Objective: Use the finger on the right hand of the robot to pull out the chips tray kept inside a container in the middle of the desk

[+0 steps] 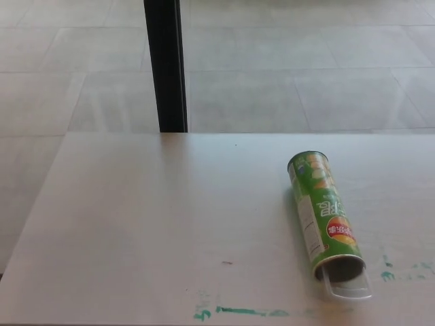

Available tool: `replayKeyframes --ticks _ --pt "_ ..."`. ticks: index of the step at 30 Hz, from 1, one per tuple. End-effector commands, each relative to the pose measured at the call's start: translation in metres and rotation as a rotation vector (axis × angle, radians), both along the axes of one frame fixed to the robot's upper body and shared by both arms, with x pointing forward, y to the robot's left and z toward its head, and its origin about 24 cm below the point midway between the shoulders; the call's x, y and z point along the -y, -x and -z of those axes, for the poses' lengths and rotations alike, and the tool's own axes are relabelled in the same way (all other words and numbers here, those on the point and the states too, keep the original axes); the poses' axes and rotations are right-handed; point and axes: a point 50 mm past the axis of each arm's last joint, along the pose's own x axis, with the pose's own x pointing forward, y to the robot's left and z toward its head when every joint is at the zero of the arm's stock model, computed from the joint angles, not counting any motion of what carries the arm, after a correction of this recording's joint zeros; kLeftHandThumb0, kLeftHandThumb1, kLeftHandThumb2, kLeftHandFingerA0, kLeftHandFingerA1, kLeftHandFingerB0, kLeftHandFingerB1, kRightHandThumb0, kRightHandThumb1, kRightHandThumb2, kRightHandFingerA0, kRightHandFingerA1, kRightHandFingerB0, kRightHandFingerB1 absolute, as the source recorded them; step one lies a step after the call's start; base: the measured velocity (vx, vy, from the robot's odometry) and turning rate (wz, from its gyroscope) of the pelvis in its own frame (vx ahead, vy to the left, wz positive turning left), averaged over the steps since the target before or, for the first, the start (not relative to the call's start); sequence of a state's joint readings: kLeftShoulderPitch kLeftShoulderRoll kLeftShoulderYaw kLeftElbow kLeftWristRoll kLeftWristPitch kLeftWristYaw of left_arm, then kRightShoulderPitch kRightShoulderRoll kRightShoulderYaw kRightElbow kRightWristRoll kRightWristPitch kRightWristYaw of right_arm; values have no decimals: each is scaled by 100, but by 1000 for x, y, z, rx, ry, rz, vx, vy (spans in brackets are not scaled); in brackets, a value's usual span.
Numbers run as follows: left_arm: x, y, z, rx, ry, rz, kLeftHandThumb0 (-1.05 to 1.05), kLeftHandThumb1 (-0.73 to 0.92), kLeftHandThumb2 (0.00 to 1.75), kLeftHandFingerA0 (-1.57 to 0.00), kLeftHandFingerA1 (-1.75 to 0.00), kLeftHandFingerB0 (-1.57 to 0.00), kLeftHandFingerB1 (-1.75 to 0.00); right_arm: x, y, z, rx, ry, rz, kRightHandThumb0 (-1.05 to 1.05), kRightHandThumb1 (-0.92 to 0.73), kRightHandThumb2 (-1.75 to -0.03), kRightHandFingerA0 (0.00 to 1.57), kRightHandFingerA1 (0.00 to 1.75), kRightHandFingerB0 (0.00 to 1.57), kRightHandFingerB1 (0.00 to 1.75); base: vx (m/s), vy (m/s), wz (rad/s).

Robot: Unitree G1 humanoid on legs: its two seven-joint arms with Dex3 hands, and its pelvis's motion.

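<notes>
Green chip can (322,214) lay on its side, right of the counter's (136,224) middle, clear tray (352,289) poking from the near mouth. Probably light, thin, slippery; best hooked at the lip. Neither robot hand visible.

Before me the table (149,217) looks smooth and matt, a pale laminate smeared with green paint (248,312). The chips container (323,214) has a glossy printed wrap and a metallic rim. Its tray (350,288) seems clear, shiny plastic. The post (165,64) beyond is matt black.
</notes>
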State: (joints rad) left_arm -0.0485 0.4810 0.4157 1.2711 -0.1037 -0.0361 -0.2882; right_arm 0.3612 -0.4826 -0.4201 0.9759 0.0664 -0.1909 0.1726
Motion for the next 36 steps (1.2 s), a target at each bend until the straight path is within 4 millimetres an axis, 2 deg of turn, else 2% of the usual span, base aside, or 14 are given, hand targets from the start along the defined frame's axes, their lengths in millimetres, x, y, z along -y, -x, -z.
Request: replayKeyframes --ticks 1,3,7,8,9,17,18,25,30,31,32,33,35,36 --pt "-5 1 -4 18 24 -10 -55 66 59 -56 -60 -51 -48 8 -1 -10 76 -1 -3 -26 -68 -59 59 64 52 50 0 0 0" --pt "-5 3 -4 15 24 -17 -56 64 59 -57 -59 -52 -48 18 -5 -22 152 13 74 -22 -66 -59 56 61 39 44 0 0 0" --pt "-5 3 -3 14 19 -17 -55 65 59 -59 -60 -56 -49 29 -16 -40 316 80 176 -22 -65 -59 63 62 40 39 0 0 0" --pt "-4 2 -3 13 23 -12 -55 65 59 -58 -58 -54 -49 33 -19 -44 349 92 209 -13 -46 -96 63 77 27 57 0 0 0" --pt "-4 2 -3 9 22 -1 -56 66 59 -57 -58 -51 -46 40 -32 -59 433 142 223 -19 -68 -60 68 70 35 37 0 0 0" --pt "-4 0 -3 0 14 -5 -54 65 59 -56 -60 -58 -49 33 -90 -114 690 231 96 -20 -63 -59 73 62 30 33 0 0 0" --pt "-4 1 -3 1 14 -3 -54 66 60 -55 -60 -54 -49 18 -110 -134 795 259 -29 -19 -63 -59 76 65 31 35 0 0 0" --pt "-1 2 0 -17 21 12 -55 64 59 -56 -59 -65 -57 -31 -144 -182 998 311 -255 -21 -59 -58 81 76 32 33 0 0 0" --pt "-1 3 0 -26 9 19 -56 64 60 -59 -60 -63 -54 -73 -156 -216 1030 399 -584 -23 -61 -58 80 75 30 35 0 0 0" --pt "-2 3 0 -24 9 17 -54 65 59 -58 -60 -59 -51 -83 -158 -223 1009 419 -660 -14 -43 -89 79 81 17 50 0 0 0" --pt "-2 3 -1 -22 9 15 -55 64 59 -58 -62 -62 -56 -90 -160 -227 996 437 -720 -11 -42 -88 79 81 17 51 0 0 0" --pt "-2 3 -1 -23 8 16 -55 63 59 -58 -60 -66 -58 -97 -161 -229 994 450 -784 -10 -60 -57 84 77 28 38 0 0 0" --pt "-2 4 0 -26 6 18 -55 63 59 -58 -60 -66 -58 -101 -161 -230 999 446 -816 -10 -60 -57 84 77 28 38 0 0 0" --pt "-2 4 0 -30 7 18 -53 64 59 -55 -60 -63 -56 -111 -162 -232 964 446 -912 -10 -42 -88 79 84 17 51 0 0 0"
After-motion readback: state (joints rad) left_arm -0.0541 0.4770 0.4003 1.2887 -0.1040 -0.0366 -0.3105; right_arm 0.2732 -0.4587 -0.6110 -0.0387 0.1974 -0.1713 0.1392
